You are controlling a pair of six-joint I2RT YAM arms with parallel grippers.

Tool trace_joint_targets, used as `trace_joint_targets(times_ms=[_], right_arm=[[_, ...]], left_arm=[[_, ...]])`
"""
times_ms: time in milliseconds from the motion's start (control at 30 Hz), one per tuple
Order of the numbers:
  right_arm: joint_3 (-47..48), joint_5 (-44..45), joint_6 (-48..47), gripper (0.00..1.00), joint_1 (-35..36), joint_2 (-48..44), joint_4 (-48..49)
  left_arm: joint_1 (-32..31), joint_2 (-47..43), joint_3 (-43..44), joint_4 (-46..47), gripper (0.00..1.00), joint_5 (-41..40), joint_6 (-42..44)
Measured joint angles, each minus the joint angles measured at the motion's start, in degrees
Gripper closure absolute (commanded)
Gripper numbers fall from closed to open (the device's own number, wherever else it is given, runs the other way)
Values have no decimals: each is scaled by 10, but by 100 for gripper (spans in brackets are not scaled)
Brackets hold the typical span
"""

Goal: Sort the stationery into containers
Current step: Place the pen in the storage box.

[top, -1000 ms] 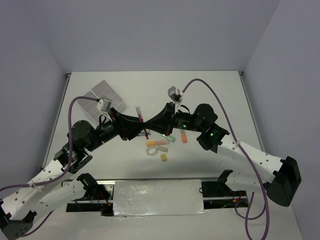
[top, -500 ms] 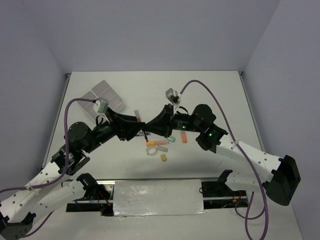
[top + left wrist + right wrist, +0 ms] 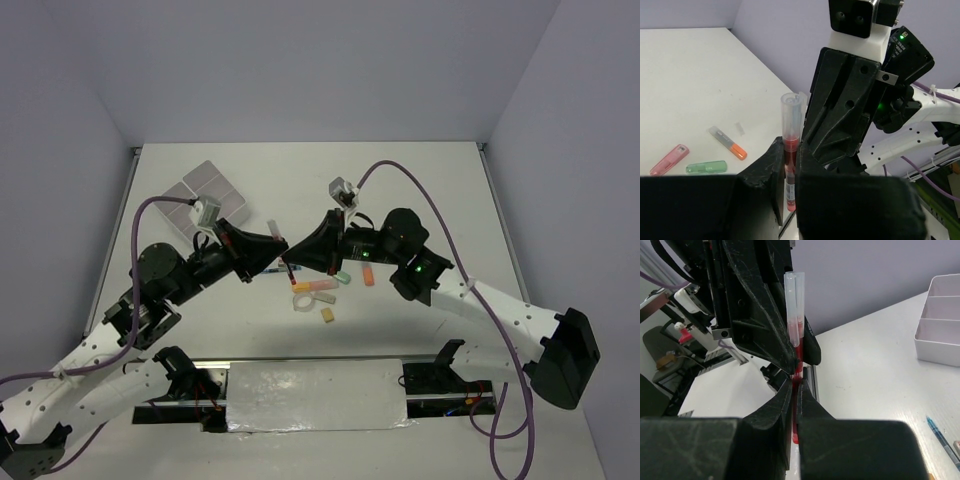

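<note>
A thin red pen with a clear cap is held off the table between both grippers. My left gripper is shut on it, and in the left wrist view the pen stands upright between the fingers. My right gripper is shut on the same pen, gripping it just below the left fingers. The white trays sit at the far left and show in the right wrist view. Orange, green and pink markers, a tape ring and a tan eraser lie under the right arm.
A blue pen lies on the table near the trays. Pink, green and orange-tipped markers and a white bit show in the left wrist view. A silver plate lies at the near edge.
The left gripper has closed on the red pen, which the right gripper already held. The items on the table have not moved.
</note>
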Motion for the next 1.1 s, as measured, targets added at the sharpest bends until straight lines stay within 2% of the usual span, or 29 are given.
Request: trace_joint_targets(times_ms=[33, 100, 233, 300, 333, 367, 500, 600, 633, 800, 900, 1100], right_arm=[[0, 0, 0, 58, 0, 1, 0], [0, -3, 6, 3, 0, 6, 1], [-1, -2, -2, 0, -6, 6, -10], [-13, 14, -8, 0, -23, -9, -16], [-23, 27, -11, 0, -33, -23, -23], [-35, 41, -15, 0, -42, -40, -34], [-73, 92, -37, 0, -65, -113, -74], [-86, 108, -51, 0, -66, -154, -92], [-89, 111, -54, 0, -66, -163, -95], [-119, 109, -58, 0, -66, -188, -92], [-143, 101, -59, 0, -66, -191, -94], [-155, 84, -61, 0, -67, -191, -93]], left_arm=[[0, 2, 0, -1, 100, 0, 0], [0, 6, 1, -3, 100, -3, 3], [0, 11, 1, -25, 100, -52, 28], [0, 12, 2, -47, 100, -116, 45], [0, 14, 2, -58, 100, -178, 59], [0, 16, 2, -61, 100, -200, 61], [1, 54, 2, -50, 100, -440, 92], [31, 104, -3, 15, 100, -602, 124], [64, 127, -7, 46, 100, -638, 135], [246, 228, 5, 113, 100, -719, 135], [292, 289, 19, 176, 100, -724, 169], [343, 380, 64, 258, 100, -685, 219]])
